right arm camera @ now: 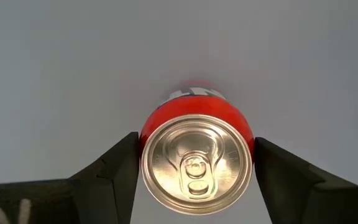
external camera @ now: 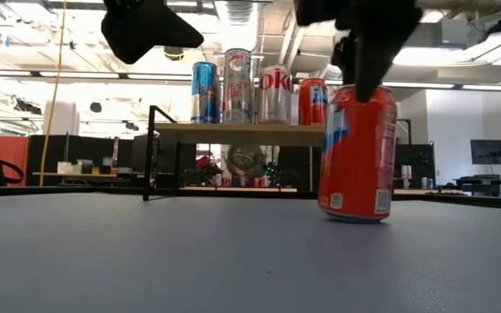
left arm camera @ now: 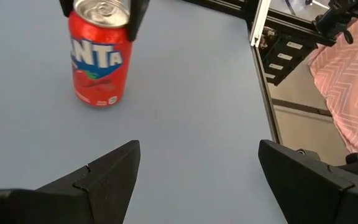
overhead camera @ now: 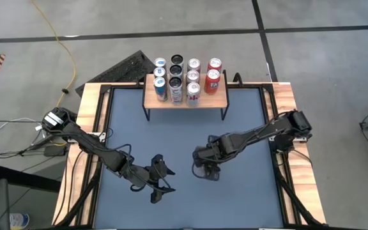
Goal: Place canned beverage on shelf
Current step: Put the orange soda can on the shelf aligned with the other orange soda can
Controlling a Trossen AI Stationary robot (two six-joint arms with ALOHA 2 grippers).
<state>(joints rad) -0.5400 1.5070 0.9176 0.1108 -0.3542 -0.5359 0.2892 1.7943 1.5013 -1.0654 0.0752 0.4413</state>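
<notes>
One red Fanta can (external camera: 357, 152) stands upright on the blue-grey table (overhead camera: 171, 140), directly below the right gripper (overhead camera: 207, 167) and between its two fingers (right arm camera: 114, 171). In the right wrist view the silver lid with its pull tab faces the camera, and a dark finger lies along each side of the can's upper rim; the fingers look to be touching or almost touching the metal, but whether they press on it cannot be told. In the low view the can's base rests flat on the table, with the gripper reaching down over its top.

The left gripper (overhead camera: 159, 180) hovers over the table beside the can, on the side away from the right arm, and apart from it. Its fingers (left arm camera: 114, 171) are spread wide with nothing between them; in the left wrist view the can shows beyond them, capped by the other arm's fingertips.

Beyond the right gripper, toward the far edge of the table, stands the shelf (overhead camera: 185, 99), a light wooden top on thin black legs. A dozen or so upright cans (overhead camera: 176, 82) sit on it in rows, blue, silver and red among them; in the low view the front row reads blue, silver, silver and red.

A wooden frame (overhead camera: 88, 121) borders the table.
</notes>
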